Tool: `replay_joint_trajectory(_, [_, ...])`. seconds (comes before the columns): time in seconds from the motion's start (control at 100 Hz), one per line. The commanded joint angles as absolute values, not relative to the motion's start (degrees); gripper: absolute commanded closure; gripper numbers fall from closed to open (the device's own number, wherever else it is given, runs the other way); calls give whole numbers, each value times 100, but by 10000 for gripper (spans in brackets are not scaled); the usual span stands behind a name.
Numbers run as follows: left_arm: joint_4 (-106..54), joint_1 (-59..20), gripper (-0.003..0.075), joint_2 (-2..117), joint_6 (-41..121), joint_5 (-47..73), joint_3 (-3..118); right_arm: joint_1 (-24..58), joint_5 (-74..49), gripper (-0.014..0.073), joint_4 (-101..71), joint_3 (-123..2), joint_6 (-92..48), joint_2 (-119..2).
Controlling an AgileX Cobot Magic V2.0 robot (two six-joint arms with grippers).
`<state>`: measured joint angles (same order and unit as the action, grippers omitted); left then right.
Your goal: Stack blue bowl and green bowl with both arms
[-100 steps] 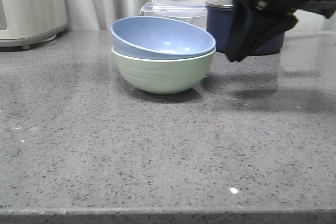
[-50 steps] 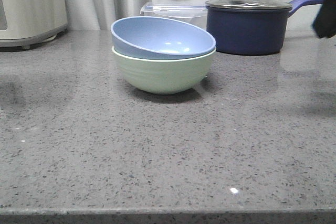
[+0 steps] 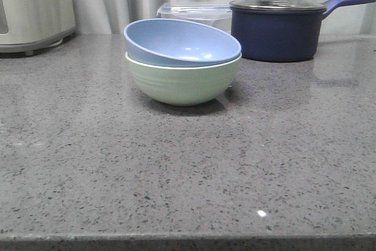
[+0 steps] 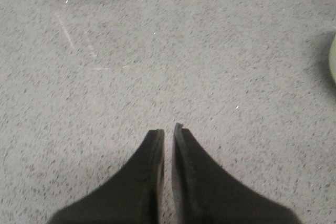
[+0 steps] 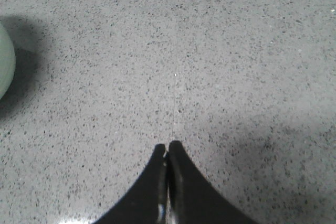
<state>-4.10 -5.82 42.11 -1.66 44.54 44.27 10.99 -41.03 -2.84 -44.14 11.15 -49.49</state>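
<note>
Nearest, the left gripper [image 4: 168,129] and right gripper [image 5: 168,147] hang over bare counter [image 3: 188,174], fingers together, holding nothing. Farther back, the blue bowl [image 3: 179,40] sits tilted inside the green bowl [image 3: 183,80]. Stacking looks finished; at most, the blue bowl could be levelled.

green bowl [image 5: 4,61] mostly out of frame in both wrist views

You find no readable text, label, brand, number or sign on anything here; nothing on the bowls, the saucepan, the container or the appliance can be read.
</note>
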Motion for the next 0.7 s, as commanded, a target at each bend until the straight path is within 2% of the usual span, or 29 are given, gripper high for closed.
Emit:
replay_joint_trajectory(0.0, [-425, -545, 741, 3911, -230, 3908, 4337, 1061, -3686, 656, -205, -4362, 1105, -4566])
replay_joint_trajectory(0.06, [-425, -545, 741, 3675, -230, 3786, 4151, 1061, -3632, 678, -198, -4202, 1105, -4327])
replay_joint_trajectory(0.51, [-351, -545, 741, 2028, -161, 3353, 2978, 1061, -3102, 674, 0, -2929, 991, -2234])
replay_joint_trajectory(0.69, [-351, -545, 741, 1504, 548, 3336, 2724, 1061, -3090, 674, 0, -2583, 991, -1616])
